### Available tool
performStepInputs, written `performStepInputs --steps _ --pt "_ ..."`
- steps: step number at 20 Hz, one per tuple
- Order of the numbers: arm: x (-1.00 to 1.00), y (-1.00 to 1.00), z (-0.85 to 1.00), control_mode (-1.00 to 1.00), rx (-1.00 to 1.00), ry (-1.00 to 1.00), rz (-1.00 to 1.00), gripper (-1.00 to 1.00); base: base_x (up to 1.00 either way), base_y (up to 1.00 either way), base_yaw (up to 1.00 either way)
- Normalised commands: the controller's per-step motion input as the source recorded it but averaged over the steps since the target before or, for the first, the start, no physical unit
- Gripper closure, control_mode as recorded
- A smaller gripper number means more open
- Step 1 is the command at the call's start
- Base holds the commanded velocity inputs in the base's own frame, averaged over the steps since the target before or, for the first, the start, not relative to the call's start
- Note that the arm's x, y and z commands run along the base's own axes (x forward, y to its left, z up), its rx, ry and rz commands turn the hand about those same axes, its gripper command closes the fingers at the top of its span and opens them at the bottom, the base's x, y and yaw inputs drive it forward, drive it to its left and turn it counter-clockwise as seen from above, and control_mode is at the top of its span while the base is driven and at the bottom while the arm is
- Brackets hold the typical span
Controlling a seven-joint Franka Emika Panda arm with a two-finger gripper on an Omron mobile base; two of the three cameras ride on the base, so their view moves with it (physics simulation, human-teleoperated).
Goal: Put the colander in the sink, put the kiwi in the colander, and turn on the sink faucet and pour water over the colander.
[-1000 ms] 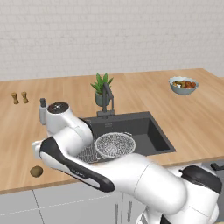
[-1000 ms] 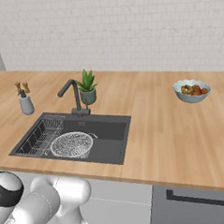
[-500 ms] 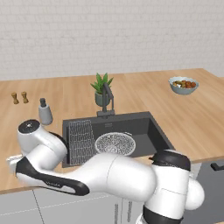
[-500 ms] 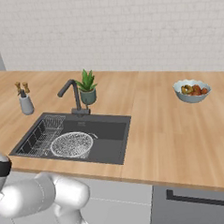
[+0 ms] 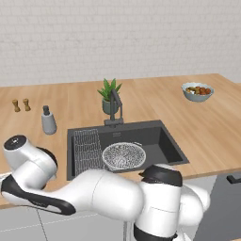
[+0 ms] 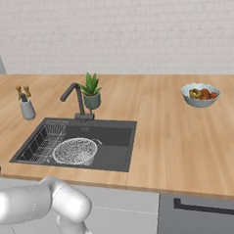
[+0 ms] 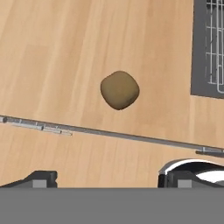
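**Kiwi lies ahead of the spread hand, colander already in the sink**

Where the hand camera looks down on the wooden worktop (image 7: 52,52), the kiwi (image 7: 120,90) lies alone on the bare wood, ahead of the hand (image 7: 107,179) and roughly centred between its two dark fingertips (image 7: 40,178). The tips stand wide apart, one on each side of the fruit's line, and nothing is held between them. The worktop's front edge shows as a thin grey line between the tips and the kiwi; the fruit lies on the far side of it, clear of both tips. How high the hand hangs over the wood is hard to judge from this angle.

The kiwi is a small, dull olive-brown lump, rounded and slightly squarish in outline, with a soft shadow at its lower edge. It touches nothing but the worktop. Toward the upper right corner of the hand view is the dark edge of the sink (image 7: 199,65), with the wire rack (image 7: 215,43) inside it; the kiwi lies near that edge but outside the basin.

From the base cameras, the colander (image 5: 124,156) sits upright on the floor of the sink (image 5: 160,141), beside the wire rack (image 5: 87,149). The faucet (image 5: 116,104) rises at the back rim, its spout reaching over the basin, with a potted plant (image 5: 109,92) just behind it.
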Motion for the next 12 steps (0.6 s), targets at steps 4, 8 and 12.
performStepInputs --steps 4,8,12 --pt "0.17 -0.04 -0.36 -1.0 -0.02 -0.01 -0.04 -1.0 0.0 0.0 0.0" --pt "0.3 -0.12 -0.35 -1.0 0.0 -0.01 -0.04 -1.0 0.0 0.0 0.0" --pt "0.33 -0.03 -0.26 -1.0 0.01 -0.04 0.0 -1.0 0.0 0.0 0.0"
